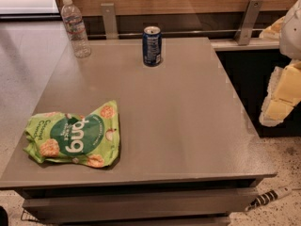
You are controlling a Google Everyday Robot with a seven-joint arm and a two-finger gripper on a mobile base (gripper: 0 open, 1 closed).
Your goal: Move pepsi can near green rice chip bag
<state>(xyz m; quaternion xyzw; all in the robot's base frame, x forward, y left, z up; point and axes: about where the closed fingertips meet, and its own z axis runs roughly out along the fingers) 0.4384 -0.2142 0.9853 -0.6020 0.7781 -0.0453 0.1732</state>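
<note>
The pepsi can (152, 46) is standing far-centre on the tabletop (188, 126), the water bottle (75, 28) at its far left corner, the green rice chip bag (74, 135) lying near left; the gripper (281, 99) is hanging beyond the right edge.

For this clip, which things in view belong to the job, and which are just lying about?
Belongs to the job:
- pepsi can, upright at the far edge of the table
- green rice chip bag, flat at the near left corner
- gripper, off the table's right side, apart from both

Just lying about:
- water bottle, upright at the far left corner
- power strip, on the floor
</note>
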